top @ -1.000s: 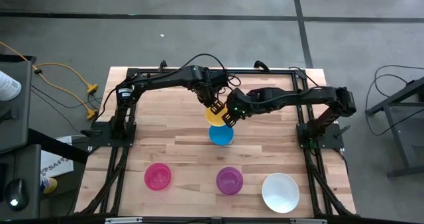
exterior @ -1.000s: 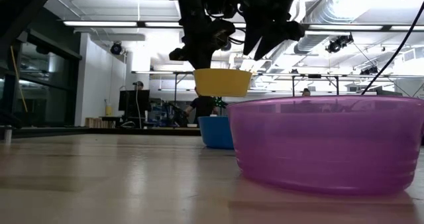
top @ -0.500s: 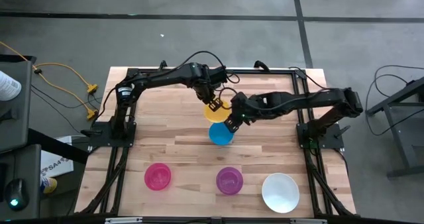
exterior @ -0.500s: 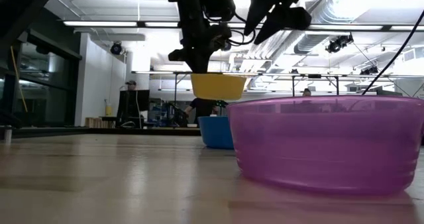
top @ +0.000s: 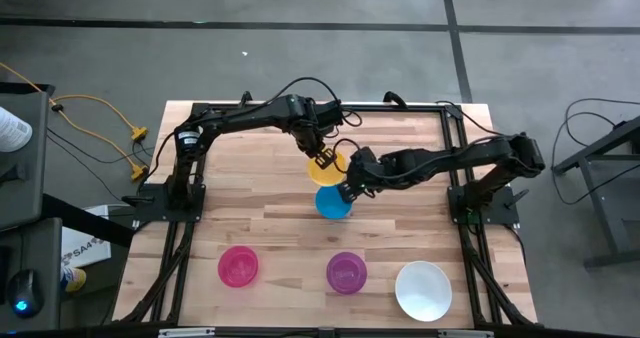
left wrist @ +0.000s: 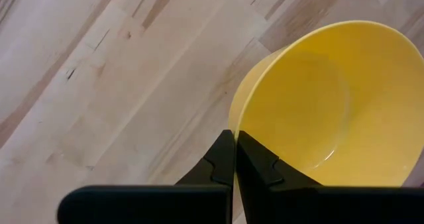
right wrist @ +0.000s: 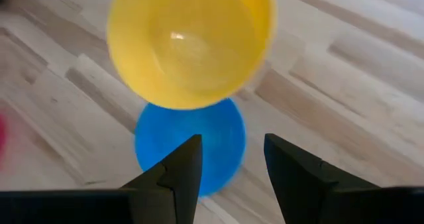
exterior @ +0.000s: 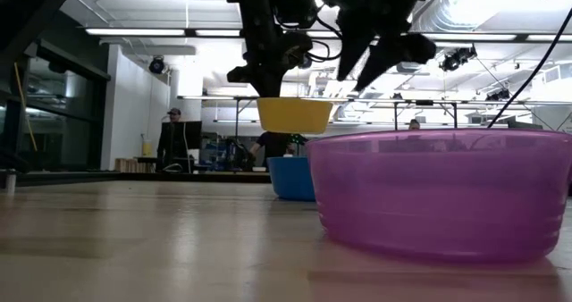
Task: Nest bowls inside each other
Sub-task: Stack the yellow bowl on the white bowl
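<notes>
A yellow bowl point(top: 331, 167) hangs in the air near the table's middle, with my left gripper point(top: 322, 159) shut on it. Just below it, toward the near edge, a blue bowl point(top: 334, 204) stands on its base on the table. My right gripper point(right wrist: 228, 164) is open and hovers over the blue bowl point(right wrist: 192, 148), beside the yellow bowl point(right wrist: 192, 45), touching neither. A pink bowl point(top: 238, 266), a purple bowl point(top: 346, 271) and a larger white bowl point(top: 423, 290) stand in a row near the front edge. My left gripper pinches the yellow bowl's rim point(left wrist: 237, 118), one finger inside the bowl and one outside. The fingers come from above, slanting down. The bowl point(exterior: 295, 114) hangs lifted clear, opening up and about level, above the blue bowl point(exterior: 290, 177).
A black frame point(top: 200, 110) runs round the table's far and side edges, and the arm bases stand at left and right. Bare wood lies between the blue bowl and the front row. In the low view, people stand in the room behind the table.
My right gripper has moved a little toward the table's near edge and down, rolling about its own axis, and has stayed open. The yellow bowl stays lifted in my left gripper.
</notes>
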{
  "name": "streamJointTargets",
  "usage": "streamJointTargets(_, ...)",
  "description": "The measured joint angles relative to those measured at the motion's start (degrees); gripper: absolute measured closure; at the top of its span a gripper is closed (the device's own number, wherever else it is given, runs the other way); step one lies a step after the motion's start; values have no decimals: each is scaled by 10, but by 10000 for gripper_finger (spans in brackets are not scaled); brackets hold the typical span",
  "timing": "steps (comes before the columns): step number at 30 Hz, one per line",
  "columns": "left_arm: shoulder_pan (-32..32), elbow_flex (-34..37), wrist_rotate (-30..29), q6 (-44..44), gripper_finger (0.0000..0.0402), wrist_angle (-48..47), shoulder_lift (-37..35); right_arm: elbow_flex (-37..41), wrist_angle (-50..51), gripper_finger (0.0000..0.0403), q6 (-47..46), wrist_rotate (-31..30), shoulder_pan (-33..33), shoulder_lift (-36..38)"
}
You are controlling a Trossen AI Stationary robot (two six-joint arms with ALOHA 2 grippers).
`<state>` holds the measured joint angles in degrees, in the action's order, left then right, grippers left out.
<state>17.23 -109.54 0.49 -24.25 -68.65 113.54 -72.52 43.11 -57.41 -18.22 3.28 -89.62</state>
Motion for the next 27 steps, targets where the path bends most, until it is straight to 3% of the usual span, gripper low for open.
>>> streamJointTargets(6,0,0,0,0,401,0,0,28,-85,247,-15,3,-4,0)
streamJointTargets(27,-9,-1,5,15,401,-12,-12,41,-92,247,-59,5,-31,0)
